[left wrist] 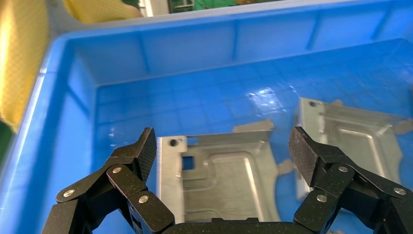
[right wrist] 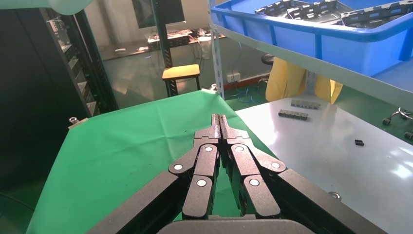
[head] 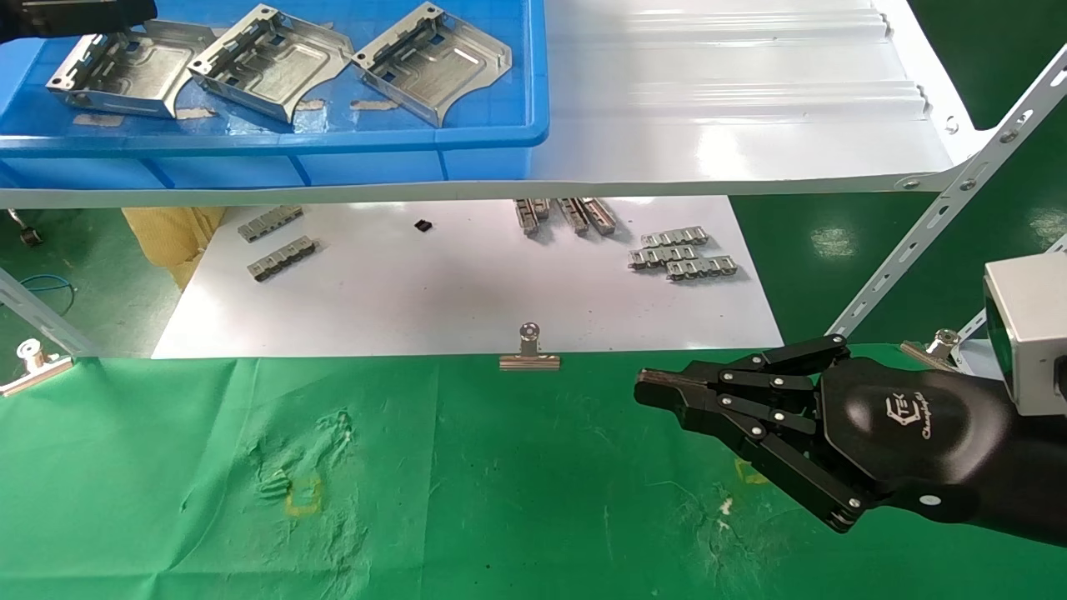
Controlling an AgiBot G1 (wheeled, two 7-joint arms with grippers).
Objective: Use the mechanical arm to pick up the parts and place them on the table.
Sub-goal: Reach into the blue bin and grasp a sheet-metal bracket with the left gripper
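Observation:
Three silver parts (head: 125, 67) (head: 267, 62) (head: 433, 58) lie in the blue tray (head: 275, 142) on the upper shelf. My left gripper (head: 75, 15) shows only as a black edge at the far left corner, over the leftmost part. In the left wrist view it (left wrist: 225, 151) is open, its fingers straddling that part (left wrist: 224, 180) from above without touching; a second part (left wrist: 355, 141) lies beside it. My right gripper (head: 646, 390), a glossy black hand, is shut and empty, hovering low over the green table (head: 417, 500) at the right (right wrist: 219, 119).
Below the shelf, a white board (head: 467, 292) carries grey link strips (head: 283, 257) (head: 679, 254). A binder clip (head: 529, 350) pins the cloth at the board's front edge. A slanted metal strut (head: 959, 192) rises at the right. A yellow bag (head: 167, 233) hangs at the left.

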